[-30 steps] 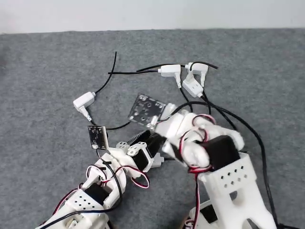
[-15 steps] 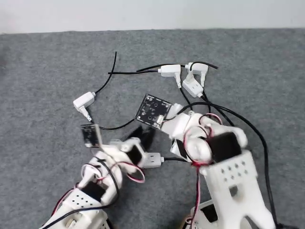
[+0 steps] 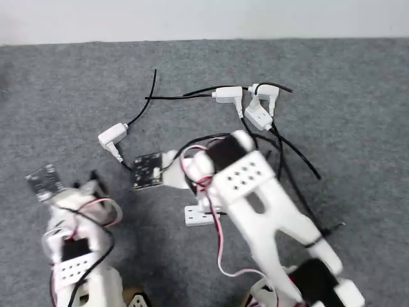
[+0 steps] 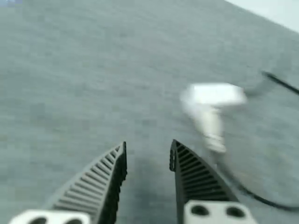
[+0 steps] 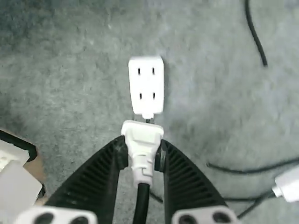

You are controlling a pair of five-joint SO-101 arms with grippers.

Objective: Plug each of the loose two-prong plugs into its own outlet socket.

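My right gripper is shut on a white two-prong plug with a black cable. The plug's prongs are in the air above the near end of the white outlet block, whose top face shows two pairs of slots. From above, the outlet block lies on the carpet, half under the right arm. My left gripper is open over bare carpet, and another white outlet block with a plug in it lies a short way ahead of it. That block sits beyond the left arm.
Two more white plugs lie at the back, with black cables looping across the grey carpet. Another cable runs beside the outlet block. A pale wall bounds the far edge.
The left arm has pulled away from the outlet block, back to the left. The right arm has swung leftward over the block.
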